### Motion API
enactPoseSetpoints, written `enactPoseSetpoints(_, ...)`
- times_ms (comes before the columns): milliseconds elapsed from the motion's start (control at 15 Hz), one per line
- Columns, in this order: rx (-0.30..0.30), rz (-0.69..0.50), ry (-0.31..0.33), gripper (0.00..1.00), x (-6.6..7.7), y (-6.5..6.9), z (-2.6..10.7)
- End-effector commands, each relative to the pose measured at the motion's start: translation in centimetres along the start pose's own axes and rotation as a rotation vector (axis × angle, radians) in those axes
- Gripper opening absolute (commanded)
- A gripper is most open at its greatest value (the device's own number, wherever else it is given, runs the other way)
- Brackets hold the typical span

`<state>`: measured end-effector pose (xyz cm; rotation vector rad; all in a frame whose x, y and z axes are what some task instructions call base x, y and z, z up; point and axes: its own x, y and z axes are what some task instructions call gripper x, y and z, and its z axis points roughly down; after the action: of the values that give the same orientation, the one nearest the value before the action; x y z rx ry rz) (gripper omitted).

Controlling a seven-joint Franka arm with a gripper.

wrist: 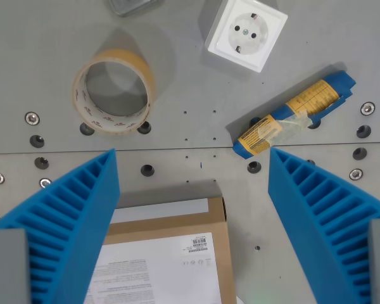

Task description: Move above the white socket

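Note:
The white socket [246, 33] is a square block with a round two-pin face, lying on the grey metal table near the top of the wrist view, right of centre. My gripper [193, 166] has two blue ribbed fingers [82, 215] reaching in from the lower left and lower right. It stands open with nothing between the fingers. The socket lies well beyond the fingertips, toward the wrist view's top right.
A roll of tan tape [114, 92] lies at the upper left. A blue and yellow package [296, 113] lies slantwise just past the right fingertip. A cardboard box with a white label [171, 253] sits between the fingers at the bottom. The table [196, 126] has bolt holes.

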<state>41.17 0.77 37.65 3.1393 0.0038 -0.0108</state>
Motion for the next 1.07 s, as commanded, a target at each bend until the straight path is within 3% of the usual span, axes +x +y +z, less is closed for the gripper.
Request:
enactPoseSetpoints(67, 0.0, 0.0, 0.004, 1.0, 0.0, 0.0, -0.2)
enactPoseSetpoints(600, -0.001, 0.026, 0.005, 1.0, 0.0, 0.1, 0.2)
enactPoseSetpoints(1067, -0.005, 0.088, 0.033, 1.0, 0.3, 0.6, 1.6)
